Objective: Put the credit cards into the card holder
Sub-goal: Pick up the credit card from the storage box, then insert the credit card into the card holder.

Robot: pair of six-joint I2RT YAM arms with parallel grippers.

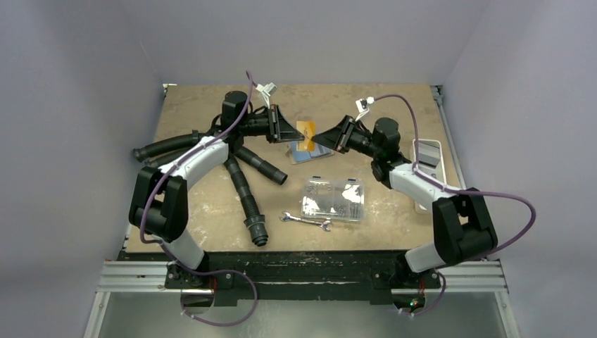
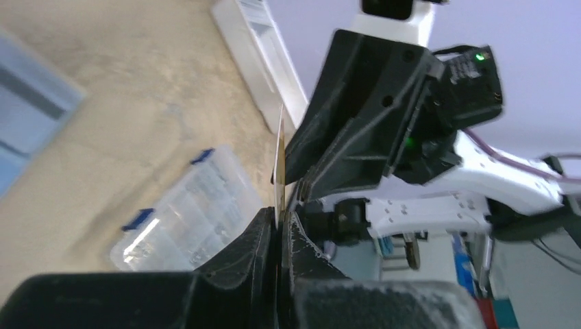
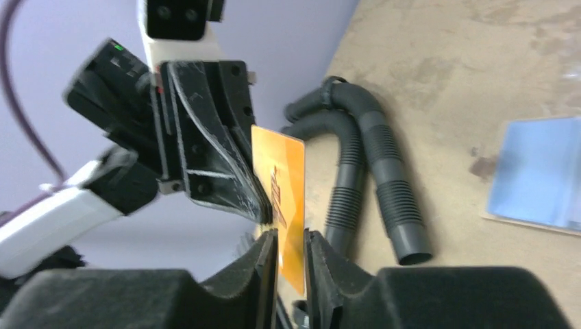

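Observation:
An orange card [image 1: 305, 130] stands on edge in the air between my two grippers. My left gripper [image 1: 292, 130] is shut on its edge; the left wrist view shows the card edge-on [image 2: 279, 154] pinched in the jaws [image 2: 279, 221]. My right gripper [image 1: 318, 137] faces it, and its fingers [image 3: 291, 236] stand either side of the card [image 3: 282, 171] with a narrow gap. The grey-blue card holder [image 1: 306, 152] with a tan edge lies flat on the table below [image 3: 541, 175]. I can make out no separate light-blue card.
A clear plastic compartment box [image 1: 333, 199] [image 2: 185, 212] lies in front of the holder, with a wrench [image 1: 306, 221] nearer me. Black corrugated hoses [image 1: 246, 186] [image 3: 373, 171] fan out on the left. A white tray [image 1: 428, 160] sits at the right edge.

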